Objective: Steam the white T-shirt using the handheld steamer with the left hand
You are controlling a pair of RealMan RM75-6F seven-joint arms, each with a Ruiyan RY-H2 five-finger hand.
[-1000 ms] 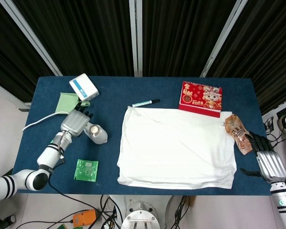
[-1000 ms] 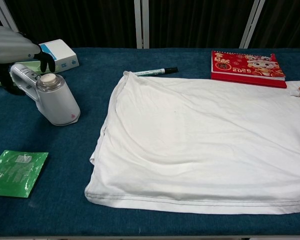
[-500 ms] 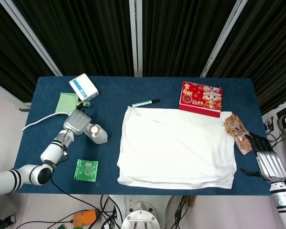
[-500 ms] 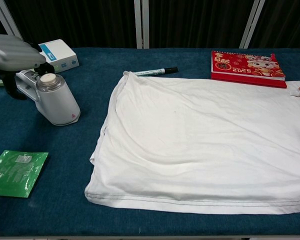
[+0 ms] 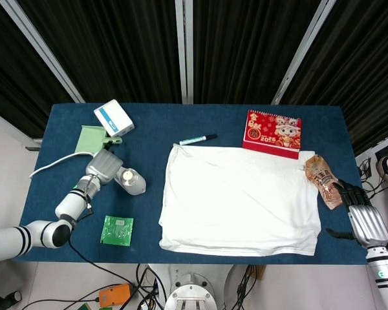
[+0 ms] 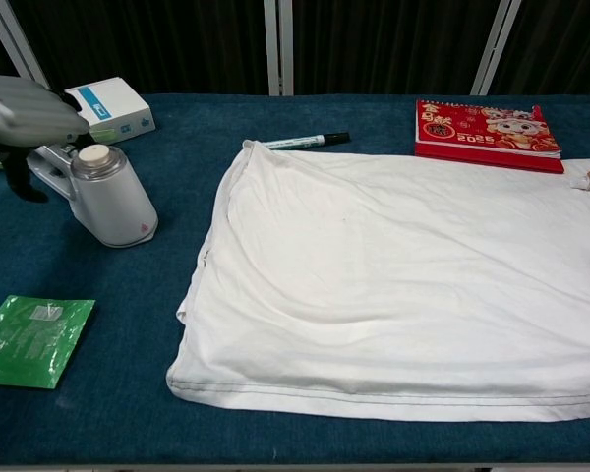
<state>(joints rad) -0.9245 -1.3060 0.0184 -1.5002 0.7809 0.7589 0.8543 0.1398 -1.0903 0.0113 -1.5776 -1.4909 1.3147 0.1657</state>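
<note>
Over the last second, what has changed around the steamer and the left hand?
The left hand has closed over the handle of the handheld steamer, its fingers now wrapping the handle; a second ago they were spread above it. The steamer has not moved. The white T-shirt, the marker and the right hand are unchanged.

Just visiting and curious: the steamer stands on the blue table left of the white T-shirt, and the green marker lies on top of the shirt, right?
Not quite. The green marker lies on the blue table just beyond the white T-shirt, not on it, as the chest view shows. The steamer does stand left of the shirt.
</note>
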